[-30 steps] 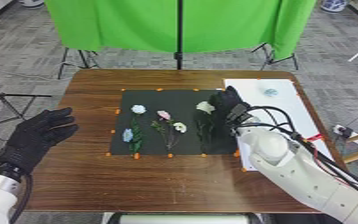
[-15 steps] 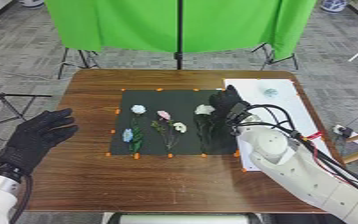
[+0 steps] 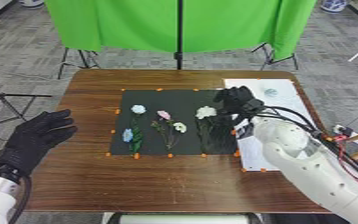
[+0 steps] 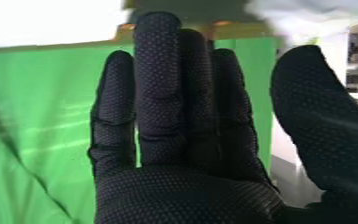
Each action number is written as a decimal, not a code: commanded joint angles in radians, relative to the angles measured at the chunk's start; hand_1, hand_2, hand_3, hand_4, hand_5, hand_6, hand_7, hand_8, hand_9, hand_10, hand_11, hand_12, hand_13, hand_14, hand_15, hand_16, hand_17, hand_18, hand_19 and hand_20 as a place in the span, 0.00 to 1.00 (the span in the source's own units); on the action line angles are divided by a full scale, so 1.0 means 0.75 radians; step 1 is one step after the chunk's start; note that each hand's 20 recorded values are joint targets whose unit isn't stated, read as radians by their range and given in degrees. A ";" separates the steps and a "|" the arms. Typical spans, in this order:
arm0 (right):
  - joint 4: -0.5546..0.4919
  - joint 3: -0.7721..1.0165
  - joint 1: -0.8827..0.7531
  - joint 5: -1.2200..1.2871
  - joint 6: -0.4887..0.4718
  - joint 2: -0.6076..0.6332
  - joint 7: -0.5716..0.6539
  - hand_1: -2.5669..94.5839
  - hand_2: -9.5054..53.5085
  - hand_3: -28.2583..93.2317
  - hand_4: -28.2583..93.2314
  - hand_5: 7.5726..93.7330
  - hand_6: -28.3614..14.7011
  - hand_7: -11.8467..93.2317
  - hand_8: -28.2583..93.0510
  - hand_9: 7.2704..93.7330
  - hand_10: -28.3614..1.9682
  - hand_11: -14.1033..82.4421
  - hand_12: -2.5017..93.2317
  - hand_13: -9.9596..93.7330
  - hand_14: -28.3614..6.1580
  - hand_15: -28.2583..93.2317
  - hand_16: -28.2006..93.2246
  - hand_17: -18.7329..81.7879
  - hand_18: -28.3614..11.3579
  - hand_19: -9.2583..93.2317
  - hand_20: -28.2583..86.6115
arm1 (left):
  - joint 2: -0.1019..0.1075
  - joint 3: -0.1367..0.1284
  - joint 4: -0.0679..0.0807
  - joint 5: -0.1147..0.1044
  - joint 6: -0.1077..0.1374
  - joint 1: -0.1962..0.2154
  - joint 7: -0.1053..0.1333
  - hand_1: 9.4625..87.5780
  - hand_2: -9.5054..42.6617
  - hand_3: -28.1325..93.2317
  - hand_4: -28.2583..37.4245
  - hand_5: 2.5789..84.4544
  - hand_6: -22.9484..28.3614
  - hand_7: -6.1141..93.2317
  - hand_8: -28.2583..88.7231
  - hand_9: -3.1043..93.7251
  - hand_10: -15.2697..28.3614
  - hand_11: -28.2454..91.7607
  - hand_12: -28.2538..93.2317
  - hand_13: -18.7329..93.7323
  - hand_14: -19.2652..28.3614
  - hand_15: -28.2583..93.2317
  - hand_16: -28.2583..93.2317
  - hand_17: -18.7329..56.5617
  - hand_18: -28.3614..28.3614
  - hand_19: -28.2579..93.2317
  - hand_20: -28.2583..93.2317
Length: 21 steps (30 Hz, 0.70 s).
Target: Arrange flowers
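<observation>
While I look across the room, I see a brown counter (image 3: 158, 185) with a dark mat (image 3: 184, 145) in the middle of it, a bit nearer the far edge. The flowers lie on that mat, side by side, with their heads mostly toward the counter's far edge. On the mat's left part are a pale flower (image 3: 138, 108) and a blue flower (image 3: 128, 135), close to some green leaves (image 3: 136, 140). In the middle are a pink flower (image 3: 164, 114) and a cream flower (image 3: 179, 127). The white flower (image 3: 206, 111) is near the mat's right edge.

The robot's right hand (image 3: 239, 101) is just beside the white flower's head, over where the mat meets a big white sheet (image 3: 255, 83). Its fingers are straight and close together, and its thumb stands well apart from them. I cannot tell if it touches the flower. The sheet runs along the counter's right edge, and a small pale blue thing (image 3: 270, 92) is on it, near the far right corner.

The left hand (image 3: 35, 139) is by the counter's left edge, loosely open, with its fingertips toward the mat. Behind the far edge hangs a green cloth (image 3: 113, 25).
</observation>
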 commanded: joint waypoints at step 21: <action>0.370 0.066 0.151 -0.036 -0.181 -0.025 0.285 0.31 0.02 1.00 0.00 0.20 0.53 0.33 0.10 0.19 0.54 0.34 0.23 0.40 0.59 0.49 0.35 0.27 0.24 0.63 0.33 | -0.014 0.009 0.009 0.000 0.005 0.013 -0.006 0.22 0.30 0.83 0.00 0.47 0.58 0.31 0.14 0.39 0.71 0.52 0.35 0.41 0.80 0.65 0.17 0.17 0.92 0.75 0.20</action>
